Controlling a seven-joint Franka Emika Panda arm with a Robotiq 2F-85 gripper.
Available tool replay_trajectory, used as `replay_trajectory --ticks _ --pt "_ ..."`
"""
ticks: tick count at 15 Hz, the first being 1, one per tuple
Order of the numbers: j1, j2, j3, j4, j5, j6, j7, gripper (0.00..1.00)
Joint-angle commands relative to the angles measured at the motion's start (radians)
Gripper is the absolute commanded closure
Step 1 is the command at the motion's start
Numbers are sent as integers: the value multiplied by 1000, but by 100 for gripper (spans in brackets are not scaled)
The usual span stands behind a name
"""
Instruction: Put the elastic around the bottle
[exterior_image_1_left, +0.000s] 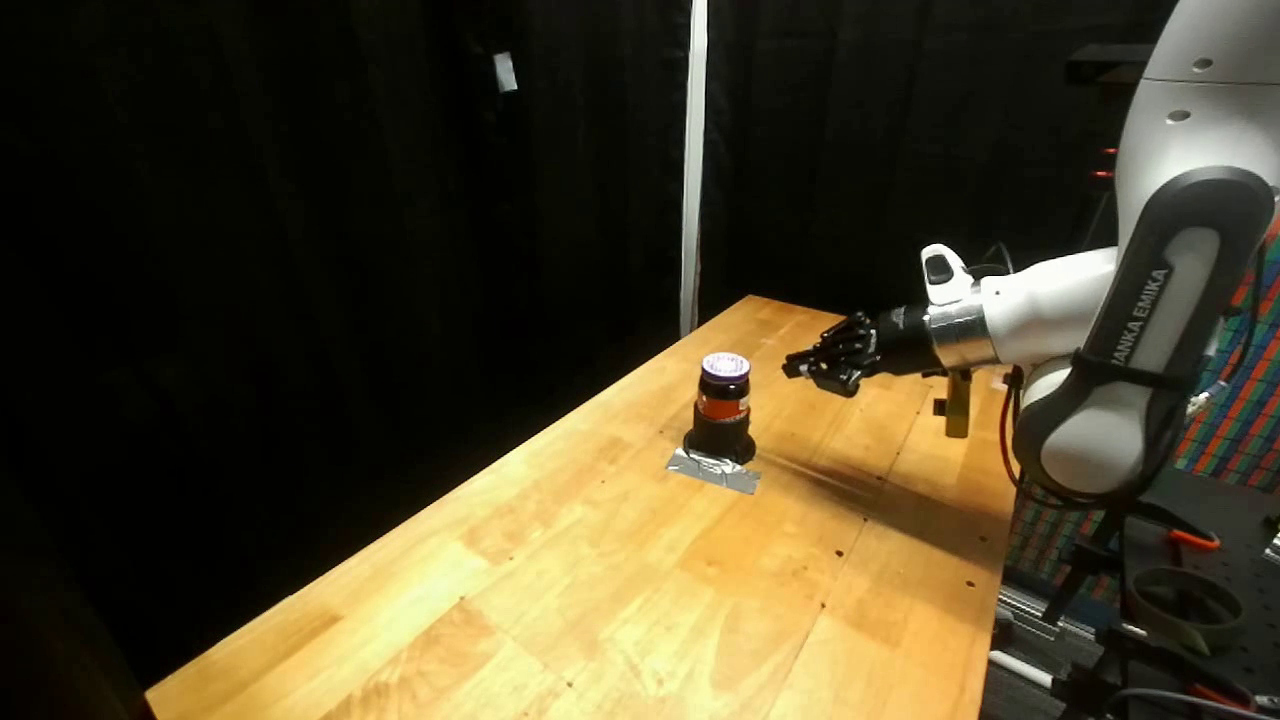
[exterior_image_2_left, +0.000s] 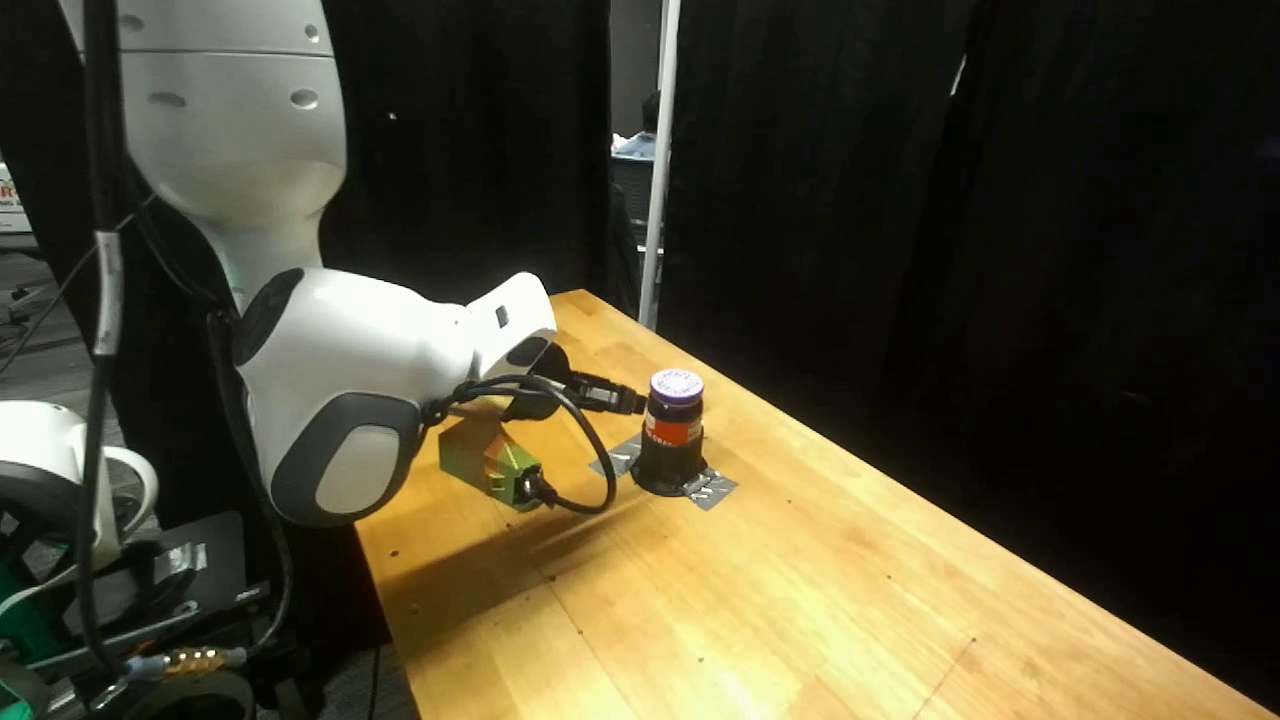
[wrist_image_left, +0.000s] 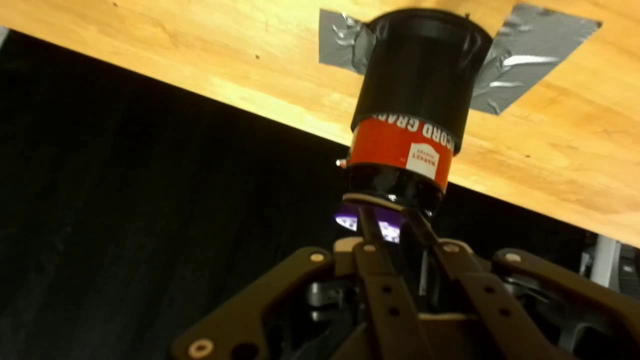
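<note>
The bottle is dark and squat, with an orange-red label (exterior_image_1_left: 722, 407) and a purple cap with a white top. It stands upright in a black holder (exterior_image_1_left: 720, 437). The bottle also shows in an exterior view (exterior_image_2_left: 672, 430) and, upside down, in the wrist view (wrist_image_left: 400, 145). My gripper (wrist_image_left: 389, 212) has its slim fingertips a little apart, in front of the cap. In exterior views it reaches toward the bottle's upper part (exterior_image_1_left: 800, 368) (exterior_image_2_left: 640, 402). A thin tan band (wrist_image_left: 372, 200), probably the elastic, crosses by the cap and fingertips; I cannot tell what bears it.
Grey tape (wrist_image_left: 530, 55) fixes the holder to the wooden table (exterior_image_1_left: 640, 600). A green-yellow part (exterior_image_2_left: 485, 460) with a looped black cable hangs under the wrist, above the table. The table's edge lies just behind the bottle, with dark curtains beyond.
</note>
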Motion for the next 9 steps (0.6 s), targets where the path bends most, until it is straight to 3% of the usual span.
replay_trajectory --ticks 1,3,4,5,7,9 --pt "52 -175 -1 -63 205 -264 -149 50" --pt "143 -256 -73 -65 379 -423 -263 34" --pt "205 -284 -136 -53 467 -506 -338 27" --pt "300 -304 -243 -33 556 -591 -414 18" --pt "443 -281 -396 -4 732 -652 -560 5" --pt "563 -261 -499 14 905 -688 -699 0"
